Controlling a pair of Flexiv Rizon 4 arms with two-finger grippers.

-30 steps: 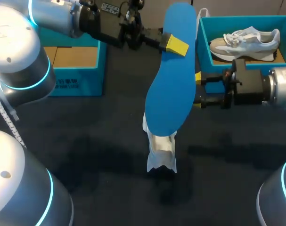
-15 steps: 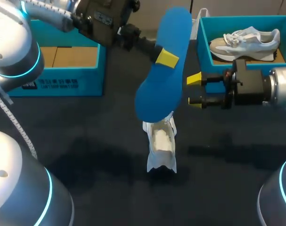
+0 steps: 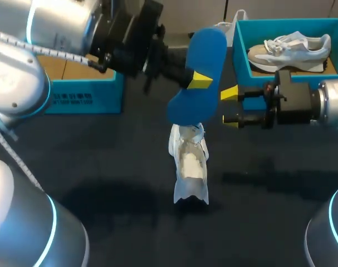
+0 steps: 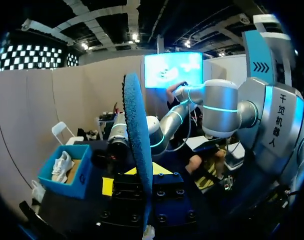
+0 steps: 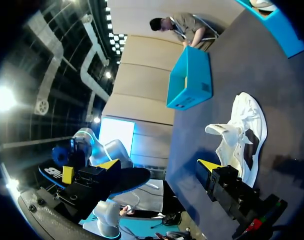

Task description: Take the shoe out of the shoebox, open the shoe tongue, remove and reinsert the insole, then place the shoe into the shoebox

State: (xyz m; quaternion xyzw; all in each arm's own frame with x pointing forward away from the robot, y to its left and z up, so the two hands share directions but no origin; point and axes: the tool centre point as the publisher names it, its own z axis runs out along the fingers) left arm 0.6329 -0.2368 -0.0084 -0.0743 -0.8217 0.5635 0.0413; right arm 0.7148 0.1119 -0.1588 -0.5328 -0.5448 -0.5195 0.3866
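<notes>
Our left claw (image 3: 197, 80) was clamped on the blue insole (image 3: 197, 61). 1 yellow tip pressed its near face, and the other finger was hidden behind it. In the left wrist view the insole stood edge-on between the claw's 2 black finger blocks. The claw held it in the air, tilted a little from upright. From the head view its lower end overlapped the far end of the shoe (image 3: 189, 164).

The shoe was white and sat on the dark table (image 3: 102, 167) near the middle, outside the shoebox (image 3: 239, 50), with its opening turned up and its pale inside showing.

Our right claw (image 3: 230, 105) hung just beside the insole, on the shoebox side. Its 2 yellow tips were wide apart with nothing between them. In the right wrist view the shoe lay ahead of that claw, beside 1 finger and apart from it.

The shoebox stood at the table's far right, behind the right arm, and a 2nd shoe (image 3: 288, 49), grey and white, lay in it on its side. A blue box (image 3: 85, 92) with a brown floor stood at the far left, behind the left arm.
</notes>
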